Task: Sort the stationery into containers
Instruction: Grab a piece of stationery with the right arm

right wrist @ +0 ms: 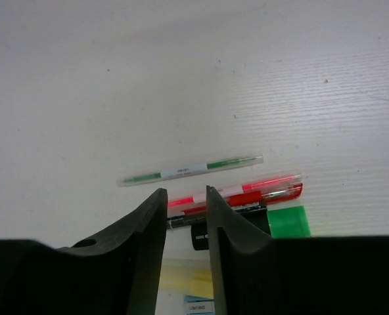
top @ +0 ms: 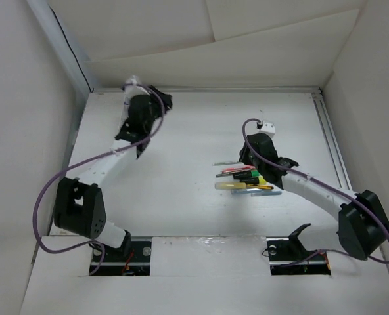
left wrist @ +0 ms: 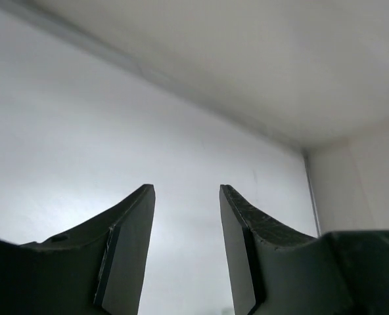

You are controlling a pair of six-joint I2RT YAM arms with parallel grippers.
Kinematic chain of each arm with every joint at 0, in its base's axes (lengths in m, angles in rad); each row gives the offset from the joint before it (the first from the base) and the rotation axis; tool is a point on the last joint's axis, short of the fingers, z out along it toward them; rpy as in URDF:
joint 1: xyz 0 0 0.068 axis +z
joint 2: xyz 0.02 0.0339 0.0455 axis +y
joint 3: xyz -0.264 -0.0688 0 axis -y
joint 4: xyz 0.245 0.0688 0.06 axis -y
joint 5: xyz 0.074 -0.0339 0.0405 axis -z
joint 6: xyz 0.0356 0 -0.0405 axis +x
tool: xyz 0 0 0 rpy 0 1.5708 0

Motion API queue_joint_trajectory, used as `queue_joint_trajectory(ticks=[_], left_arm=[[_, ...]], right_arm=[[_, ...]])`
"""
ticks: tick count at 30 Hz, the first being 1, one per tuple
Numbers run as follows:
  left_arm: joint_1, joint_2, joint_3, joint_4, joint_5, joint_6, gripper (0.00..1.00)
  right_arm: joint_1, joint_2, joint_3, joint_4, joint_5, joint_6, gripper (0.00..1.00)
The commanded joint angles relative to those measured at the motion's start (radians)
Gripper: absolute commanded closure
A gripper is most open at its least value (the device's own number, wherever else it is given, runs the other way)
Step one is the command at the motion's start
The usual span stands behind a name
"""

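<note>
The stationery lies in a loose pile (top: 242, 178) on the white table, right of centre. In the right wrist view I see a clear pen with green ink (right wrist: 191, 169), two red pens (right wrist: 267, 187), a black marker with a green cap (right wrist: 288, 221), a yellow one (right wrist: 181, 275) and a light blue one (right wrist: 198, 305). My right gripper (right wrist: 186, 191) hovers right over the pile (top: 246, 163), its jaws a narrow gap apart with nothing between them. My left gripper (left wrist: 186, 190) is open and empty, near the back left of the table (top: 161, 100). The white compartment box is at the back left, mostly hidden behind the left arm.
White walls close the table (top: 181, 197) at the back, left and right. A metal rail (top: 332, 144) runs along the right edge. The left arm's purple cable (top: 50, 190) loops over the left side.
</note>
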Motion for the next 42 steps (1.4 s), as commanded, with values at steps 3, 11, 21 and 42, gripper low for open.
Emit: queue_joint_trajectory(ticks=[3, 11, 21, 42], left_arm=[[-0.241, -0.018, -0.222, 0.107, 0.062, -0.052, 0.6], [-0.291, -0.105, -0.437, 0.208, 0.222, -0.055, 0.61], [-0.386, -0.136, -0.51, 0.24, 0.275, -0.014, 0.61], [-0.386, -0.135, -0.528, 0.272, 0.335, -0.005, 0.61]], right_arm=[[-0.014, 0.03, -0.001, -0.048, 0.052, 0.053, 0.55], [-0.056, 0.216, 0.072, -0.039, -0.024, 0.063, 0.57], [-0.066, 0.325, 0.137, -0.016, -0.052, 0.135, 0.53], [-0.135, 0.417, 0.169, 0.003, -0.112, 0.185, 0.51]])
